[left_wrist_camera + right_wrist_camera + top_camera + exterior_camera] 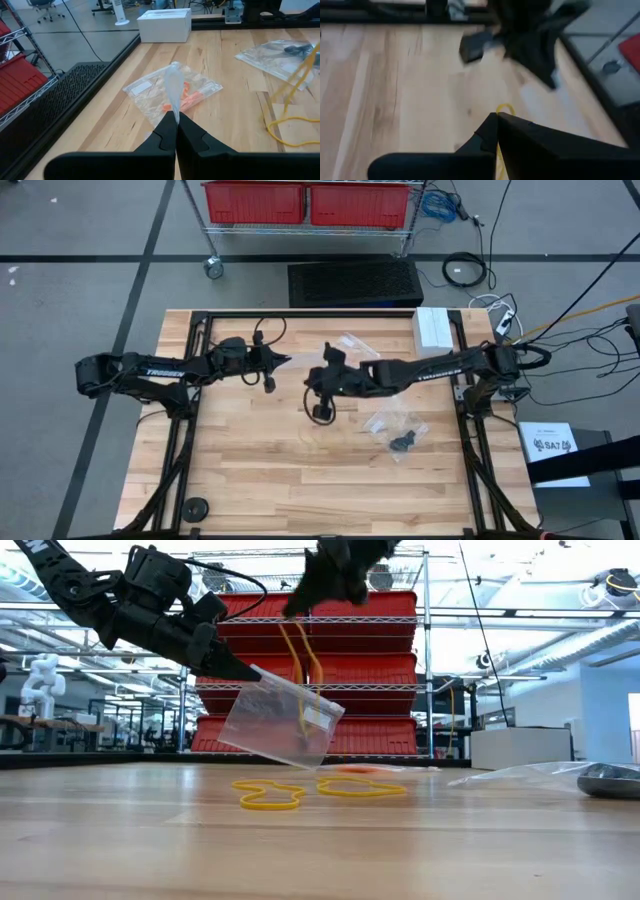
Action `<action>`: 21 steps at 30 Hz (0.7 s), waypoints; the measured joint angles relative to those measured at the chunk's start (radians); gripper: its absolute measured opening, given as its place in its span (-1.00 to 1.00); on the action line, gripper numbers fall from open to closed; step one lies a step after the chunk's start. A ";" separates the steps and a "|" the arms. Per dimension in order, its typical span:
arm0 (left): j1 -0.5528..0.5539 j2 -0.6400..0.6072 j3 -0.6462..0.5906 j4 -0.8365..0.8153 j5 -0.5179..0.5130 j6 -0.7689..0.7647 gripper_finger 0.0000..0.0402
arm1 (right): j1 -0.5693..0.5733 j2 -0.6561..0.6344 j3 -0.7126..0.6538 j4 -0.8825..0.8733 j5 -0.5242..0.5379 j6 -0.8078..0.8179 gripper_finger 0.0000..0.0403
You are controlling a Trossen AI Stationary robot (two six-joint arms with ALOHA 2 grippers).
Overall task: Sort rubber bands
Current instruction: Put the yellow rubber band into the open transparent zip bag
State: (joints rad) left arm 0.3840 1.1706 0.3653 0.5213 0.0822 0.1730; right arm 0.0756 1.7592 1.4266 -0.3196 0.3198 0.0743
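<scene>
Right gripper [300,608], at the frame's top centre, is clamped on a yellow band [297,675]. Left gripper [245,671] is pinched on a clear bag [280,718]; bagging is judged underway, and the band must next be lowered into its mouth.

Thin yellow rubber loops [270,796] are seen on the pale striped wooden desk [320,840] — red plastic bins [345,670] behind, orange bands [187,96] bagged.

two grippers meet above the middle of the desk [300,480]

left gripper [243,671] holds a bag [282,718] up; right gripper [300,602] dangles a band [298,660] into it (just beside). two bands [268,796] lie on the desk below; another bag [397,425] lies to the right.
</scene>
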 joint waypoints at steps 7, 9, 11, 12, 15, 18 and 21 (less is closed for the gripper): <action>0.000 0.000 0.000 0.000 0.023 0.000 -0.99 | -0.038 -0.001 0.112 -0.005 0.023 -0.154 -1.00; 0.000 0.000 0.000 0.000 0.045 0.000 -0.99 | -0.050 -0.001 0.136 -0.011 0.023 -0.199 -1.00; 0.000 0.000 0.000 0.000 0.050 0.000 -0.99 | -0.061 -0.001 0.163 -0.021 0.023 -0.240 -1.00; 0.000 0.000 0.000 0.000 0.050 0.000 -0.99 | -0.065 -0.001 0.178 -0.028 0.023 -0.260 -1.00; 0.000 0.000 0.000 -0.009 0.061 0.004 -0.99 | -0.077 -0.002 0.210 -0.052 0.023 -0.304 -1.00; 0.000 0.000 0.000 -0.015 0.081 0.017 -0.99 | -0.085 -0.002 0.246 -0.085 0.024 -0.326 -1.00; 0.000 0.000 0.000 -0.015 0.082 0.017 -0.99 | -0.089 -0.003 0.259 -0.091 0.024 -0.342 -1.00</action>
State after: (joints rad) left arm 0.3840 1.1706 0.3653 0.5064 0.1646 0.1898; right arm -0.0132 1.7561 1.6861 -0.4106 0.3443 -0.2679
